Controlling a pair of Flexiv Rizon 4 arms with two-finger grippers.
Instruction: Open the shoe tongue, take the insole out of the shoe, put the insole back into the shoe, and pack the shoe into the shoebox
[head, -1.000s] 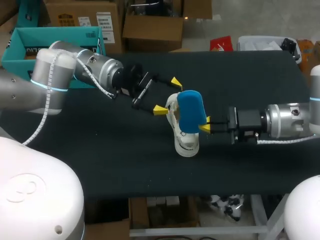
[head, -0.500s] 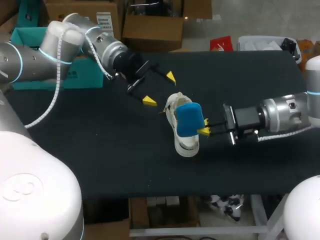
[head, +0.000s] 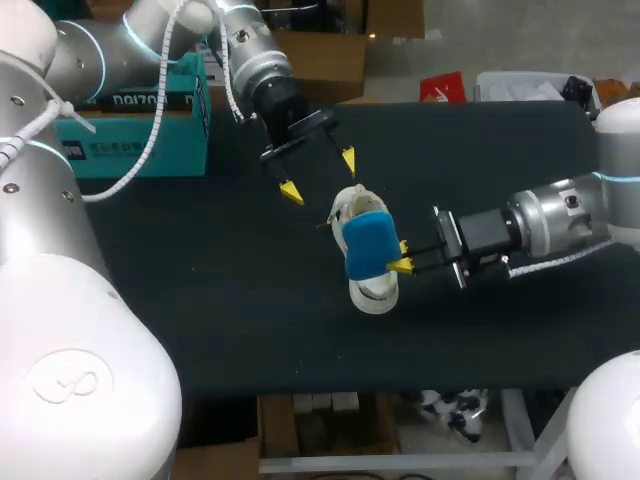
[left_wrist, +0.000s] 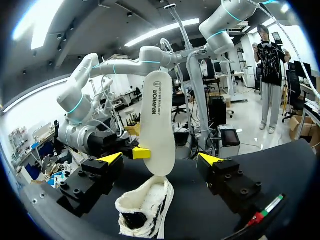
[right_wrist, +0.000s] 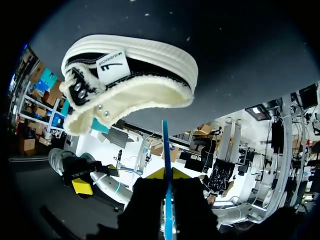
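Your right gripper (head: 400, 263) is clamped on the blue insole (head: 367, 245), holding it upright over the opening of the white shoe (head: 373, 292). Your left gripper (head: 319, 175) is spread wide and holds nothing, just beyond the shoe. The shoebox (head: 140, 150) sits at the table's far left.

From above, the blue insole (head: 366, 245) covers the middle of our shoe (head: 374, 292), so its opening is partly hidden. Our left arm (head: 150, 45) masks part of the teal shoebox (head: 180, 150). Our right wrist view shows the insole edge-on only, as a thin line.
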